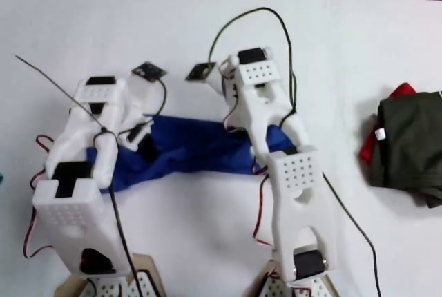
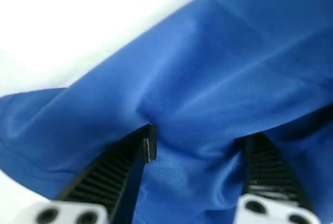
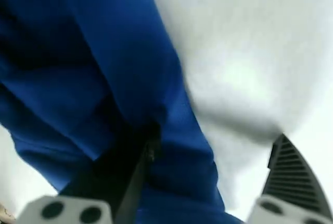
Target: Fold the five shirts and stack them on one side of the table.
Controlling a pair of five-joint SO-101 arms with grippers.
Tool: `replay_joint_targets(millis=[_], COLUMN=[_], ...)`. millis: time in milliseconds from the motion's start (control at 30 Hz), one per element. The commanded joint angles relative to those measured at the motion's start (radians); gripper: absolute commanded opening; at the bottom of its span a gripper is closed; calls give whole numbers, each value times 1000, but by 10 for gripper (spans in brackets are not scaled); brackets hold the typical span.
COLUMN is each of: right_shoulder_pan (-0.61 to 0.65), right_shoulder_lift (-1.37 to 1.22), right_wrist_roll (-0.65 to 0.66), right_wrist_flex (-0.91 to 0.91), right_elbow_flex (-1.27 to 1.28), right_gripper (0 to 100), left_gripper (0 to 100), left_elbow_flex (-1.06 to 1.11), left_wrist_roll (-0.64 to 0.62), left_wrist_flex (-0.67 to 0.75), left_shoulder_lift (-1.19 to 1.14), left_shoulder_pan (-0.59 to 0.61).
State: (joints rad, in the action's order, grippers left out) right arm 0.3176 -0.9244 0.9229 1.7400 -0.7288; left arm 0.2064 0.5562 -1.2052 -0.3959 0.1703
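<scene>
A blue shirt lies crumpled in a band across the middle of the white table, between the two arms. My left gripper sits at its left end. In the left wrist view the blue shirt drapes over both black fingertips, which stand wide apart, with cloth bunched in the gap. My right gripper is at the shirt's right end. It is open: one finger is over the blue shirt, the other finger is over bare table.
A pile of folded shirts lies at the table's right edge, a dark green shirt on top of a red shirt. Black cables loop over the table behind the right arm. Bare table lies at the back and front centre.
</scene>
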Motion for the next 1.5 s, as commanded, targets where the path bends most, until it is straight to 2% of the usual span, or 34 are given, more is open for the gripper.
replay_joint_targets(millis=[0, 267, 467, 600, 667, 833, 933, 1100, 1467], right_shoulder_pan=[-15, -5, -10, -12, -13, -59, -76, -70, -73], right_shoulder_lift=[65, 64, 64, 64, 70, 64, 64, 64, -31], right_wrist_roll=[-5, 5, 5, 3, 5, 12, 83, 109, 104], right_wrist_flex=[8, -1, -105, -119, -125, -136, -134, -136, -430], right_elbow_flex=[12, 60, 163, 178, 161, -18, -127, -199, -201], right_gripper=[321, 189, 25, 46, 19, 21, 21, 21, 25], left_gripper=[290, 290, 290, 290, 290, 290, 290, 290, 290], left_elbow_flex=[1, 1, 1, 1, 1, 1, 1, 1, 1], left_wrist_roll=[11, 11, 11, 11, 11, 11, 11, 11, 11], left_wrist_flex=[-14, -14, -14, -14, -14, -14, -14, -14, -14], left_shoulder_lift=[-20, -20, -20, -20, -20, -20, -20, -20, -20], left_shoulder_pan=[-5, -5, -5, -5, -5, -5, -5, -5, -5])
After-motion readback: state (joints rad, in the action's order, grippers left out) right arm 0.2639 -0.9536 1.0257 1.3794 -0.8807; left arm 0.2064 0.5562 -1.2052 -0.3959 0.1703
